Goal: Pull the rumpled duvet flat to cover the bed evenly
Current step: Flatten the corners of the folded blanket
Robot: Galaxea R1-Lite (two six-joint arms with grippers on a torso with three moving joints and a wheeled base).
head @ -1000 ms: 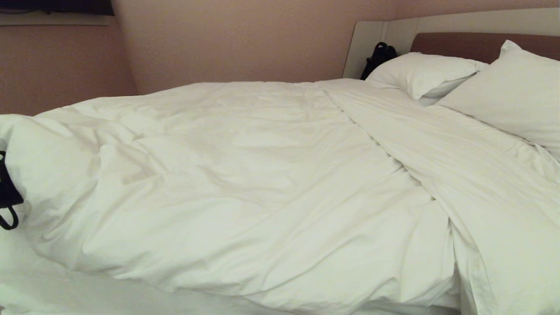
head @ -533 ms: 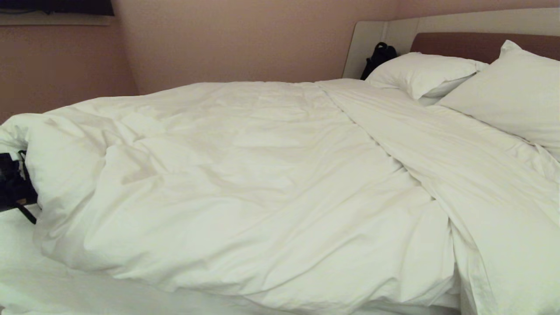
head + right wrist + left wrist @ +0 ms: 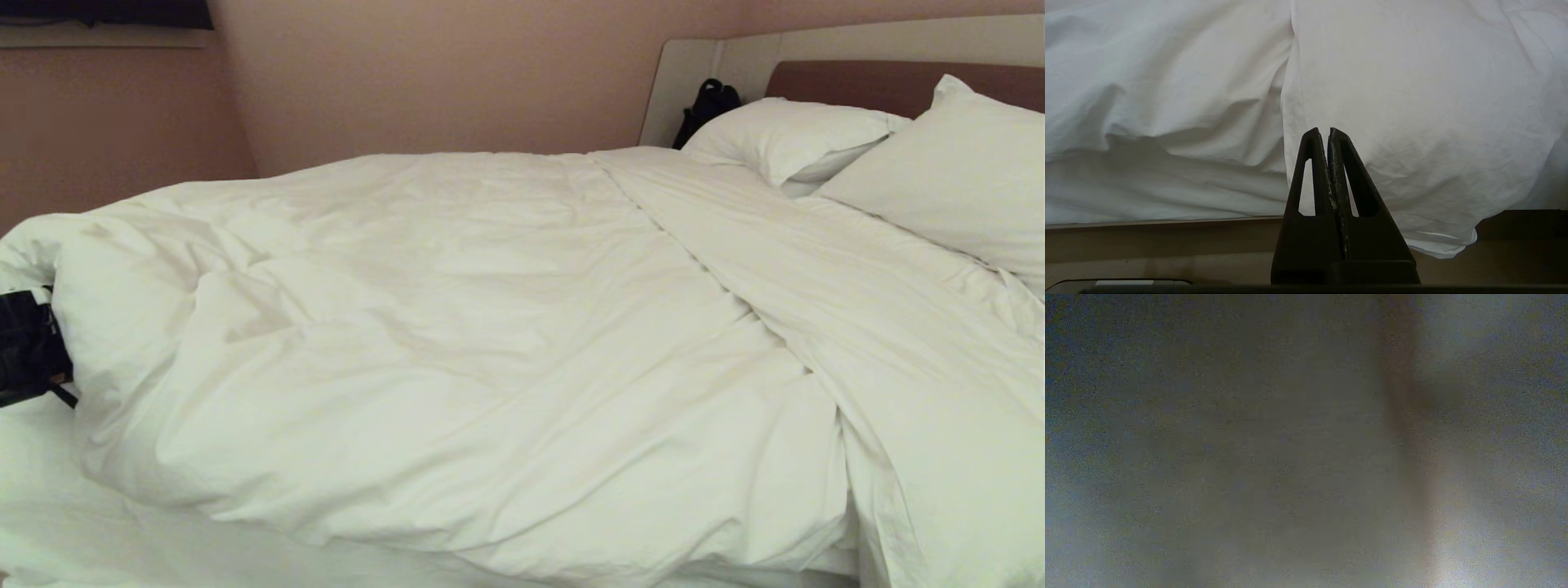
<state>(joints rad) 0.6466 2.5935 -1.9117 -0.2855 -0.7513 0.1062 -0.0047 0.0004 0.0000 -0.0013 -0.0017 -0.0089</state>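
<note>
Working at the left corner of the duvet (image 3: 457, 343), your left gripper (image 3: 28, 347) is pushed into the folds there, and I cannot tell if its fingers are spread or pinching cloth. Beyond it the duvet lies bunched across the bed (image 3: 49, 523), bare sheet just beside the gripper, so I judge the next move needs a sure grip and a pull toward the uncovered edge. Your right gripper (image 3: 1328, 134) is parked low, fingers pressed together; no containers are seen.

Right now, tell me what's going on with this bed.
The robot is straightening the duvet on the bed. Its left hand is at the duvet's bunched corner at the foot end, partly buried in the fabric. The duvet lies rumpled, with bare sheet showing beside it. The right hand hangs shut and idle beside the bed.
</note>
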